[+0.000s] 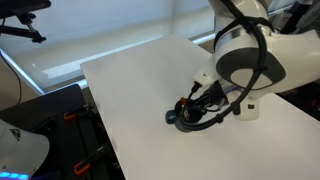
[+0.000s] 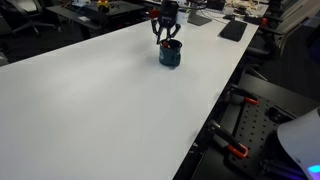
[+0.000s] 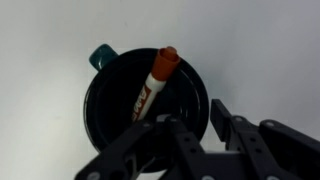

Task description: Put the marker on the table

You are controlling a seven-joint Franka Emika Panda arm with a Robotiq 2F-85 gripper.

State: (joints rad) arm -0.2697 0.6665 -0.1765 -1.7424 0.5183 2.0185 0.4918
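Black claw (image 3: 195, 118) fingers (image 3: 165, 130) fill the lower edge of the wrist view, standing apart with a mug's rim seen between them. Just past them, the marker (image 3: 152, 85) stands tilted inside a dark round mug (image 3: 95, 105). Its red-orange cap points up and away from the claw, and its lower end drops into the mug beside one fingertip. Whether that finger touches the marker cannot be told. A teal handle (image 3: 100, 55) juts from the mug's far rim. The marker's pale barrel carries a red label whose print is too small to read.

The mug sits on the plain white counter (image 3: 50, 40), and the marker does not lie on that surface. In both exterior views the claw (image 1: 190, 103) (image 2: 166, 28) hangs directly over the mug (image 1: 185, 118) (image 2: 170, 53), fingers pointing down at its mouth.

In an exterior view, the white arm (image 1: 245, 55) reaches in from the counter's (image 1: 140, 80) edge and bends down at the wrist, with black cable looped along it. In an exterior view, the mug stands toward the far end of the counter (image 2: 100, 100).
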